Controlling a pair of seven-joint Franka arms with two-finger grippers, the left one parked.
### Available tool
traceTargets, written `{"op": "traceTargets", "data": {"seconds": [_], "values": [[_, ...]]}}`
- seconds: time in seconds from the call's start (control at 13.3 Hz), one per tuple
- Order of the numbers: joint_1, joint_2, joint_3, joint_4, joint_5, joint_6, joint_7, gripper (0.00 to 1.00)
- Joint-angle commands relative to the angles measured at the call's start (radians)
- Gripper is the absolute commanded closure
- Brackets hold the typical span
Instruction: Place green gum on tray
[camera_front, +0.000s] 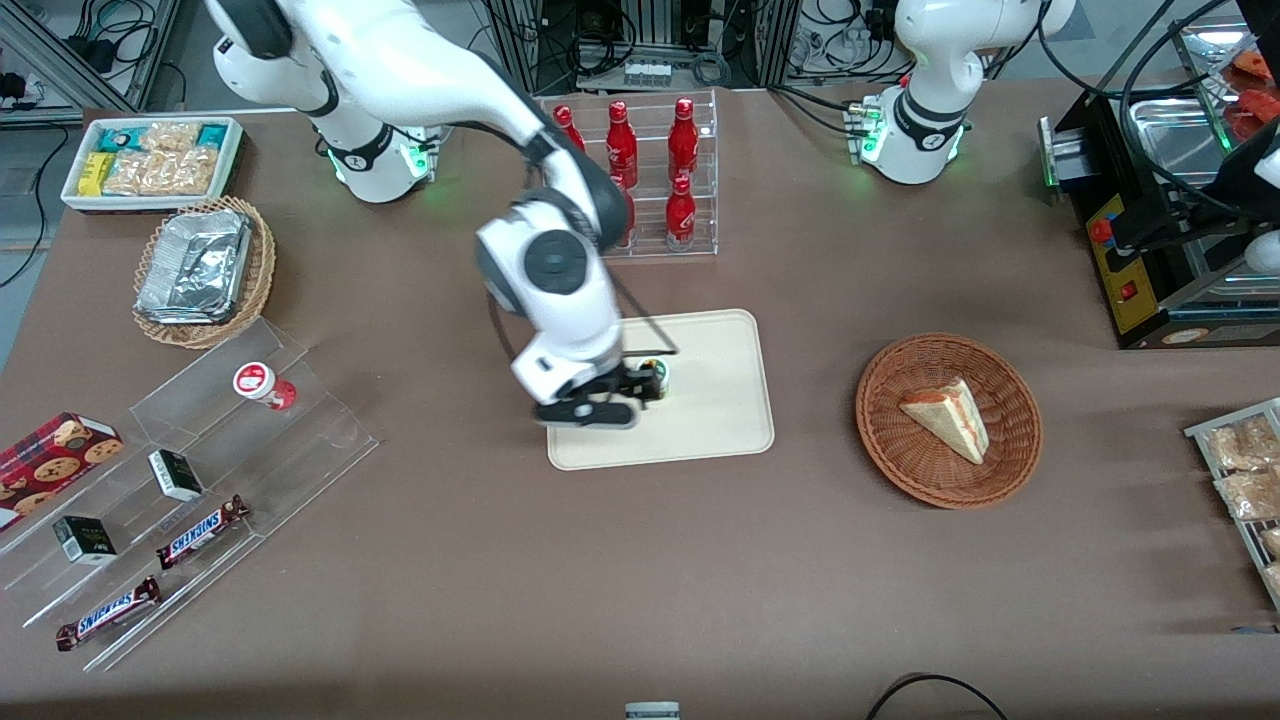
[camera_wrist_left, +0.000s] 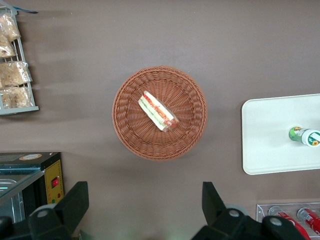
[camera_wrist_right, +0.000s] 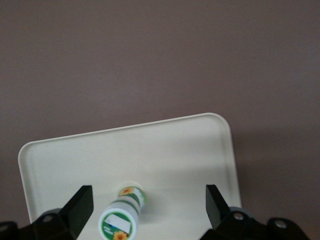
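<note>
The green gum (camera_front: 656, 378), a small bottle with a white, green-labelled lid, stands on the cream tray (camera_front: 720, 400), near the middle. My right gripper (camera_front: 640, 386) hangs high over the tray with its fingers spread wide. In the right wrist view the gum (camera_wrist_right: 123, 216) sits between the open gripper (camera_wrist_right: 147, 206), closer to one finger (camera_wrist_right: 80, 205) and touching neither, with the tray (camera_wrist_right: 175, 150) under it. The parked arm's wrist view also shows the gum (camera_wrist_left: 304, 136) on the tray (camera_wrist_left: 270, 135).
A red-lidded gum bottle (camera_front: 262, 384) sits on a clear stepped stand with Snickers bars (camera_front: 200, 532). A clear rack of red bottles (camera_front: 650, 180) stands farther from the front camera than the tray. A wicker basket (camera_front: 900, 450) with a sandwich lies toward the parked arm's end.
</note>
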Motion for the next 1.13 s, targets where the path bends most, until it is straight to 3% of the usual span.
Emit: {"op": "traceTargets", "data": {"seconds": [0.0, 0.38, 0.68, 0.83, 1.05], "values": [[-0.099, -0.138, 0.009, -0.025, 0.022, -0.172, -0.091, 0.00], [-0.338, -0.345, 0.009, -0.071, 0.022, -0.425, -0.325, 0.00], [-0.447, -0.454, 0.009, -0.071, 0.009, -0.554, -0.387, 0.00], [-0.498, -0.495, 0.011, -0.071, -0.045, -0.609, -0.501, 0.00], [-0.582, -0.538, 0.009, -0.071, -0.057, -0.654, -0.602, 0.00]]}}
